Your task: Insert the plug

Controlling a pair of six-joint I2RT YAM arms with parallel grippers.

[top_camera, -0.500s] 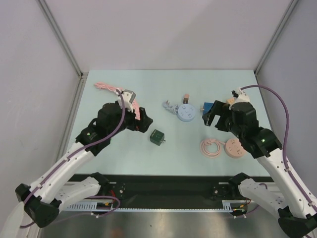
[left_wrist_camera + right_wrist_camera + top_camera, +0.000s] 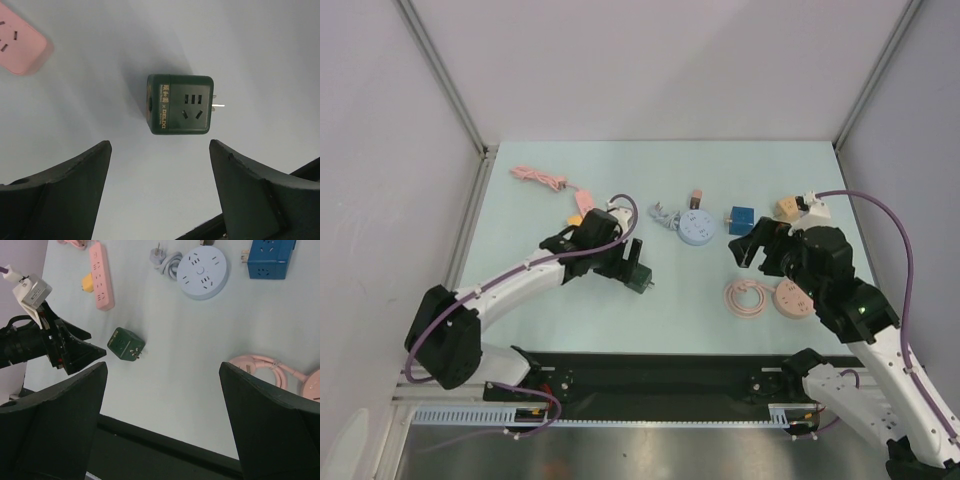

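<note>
I hold the left gripper (image 2: 160, 145) spread wide above the green cube adapter (image 2: 180, 105), which lies on the table (image 2: 260, 50) towards the left of centre and apart from the other items. The fingers touch nothing. I judge this adapter to be the plug for insertion, because it is the one item the gripper is lined up on. In the left wrist view the adapter lies ahead of the fingertips and not yet between them. The wide opening leaves room to come down on both sides of the body. The metal prongs (image 2: 218, 105) point sideways along the table, so a grip on the body should leave them free for the socket. The socket face is turned up towards the wrist camera. The pink power strip (image 2: 101, 275) lies just beyond the adapter and looks the nearest place to insert it, although which socket is meant cannot be told. The right gripper (image 2: 162, 367) is also wide open and empty. It hangs over the right half of the table near the blue cube (image 2: 740, 217) and the round blue socket (image 2: 697, 228), well clear of the left arm's working space. From there its wrist camera gives an overview of the adapter and the strip.
</note>
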